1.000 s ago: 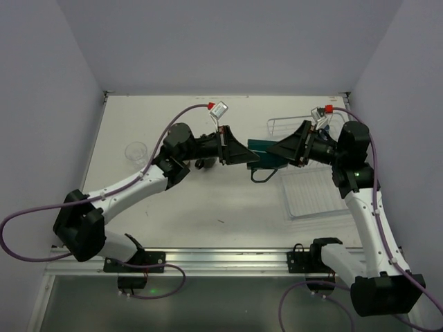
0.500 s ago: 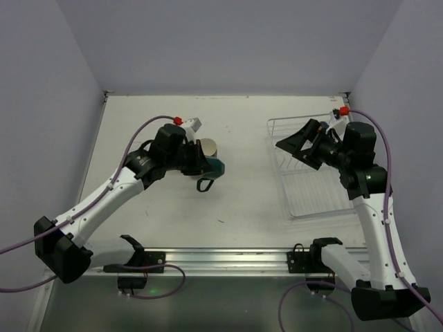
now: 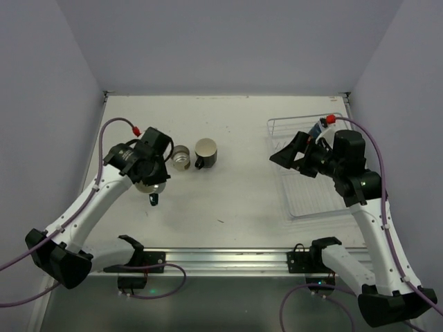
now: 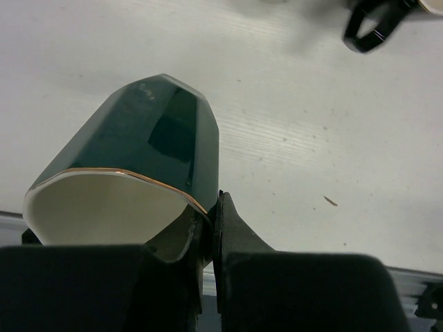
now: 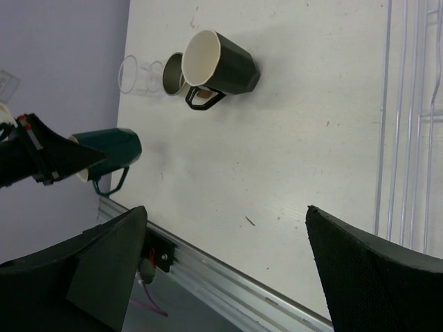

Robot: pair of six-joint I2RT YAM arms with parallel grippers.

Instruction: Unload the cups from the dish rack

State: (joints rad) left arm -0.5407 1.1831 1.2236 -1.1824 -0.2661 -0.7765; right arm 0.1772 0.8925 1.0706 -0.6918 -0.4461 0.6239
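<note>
My left gripper is shut on the rim of a dark teal mug with a cream inside, holding it tilted well above the table at the left front; its handle points toward the near edge. The mug also shows in the right wrist view. A dark mug, a small grey cup and a clear glass tumbler stand together on the table. My right gripper is open and empty over the left edge of the white wire dish rack. No cup shows in the rack.
The metal rail runs along the near table edge. The walls close in the back and both sides. The dark mug's handle lies just beyond the held mug in the left wrist view.
One second ago both grippers met at the teal mug mid-table. The left arm has since carried it left and toward the near edge. The right gripper has stayed open by the rack.
</note>
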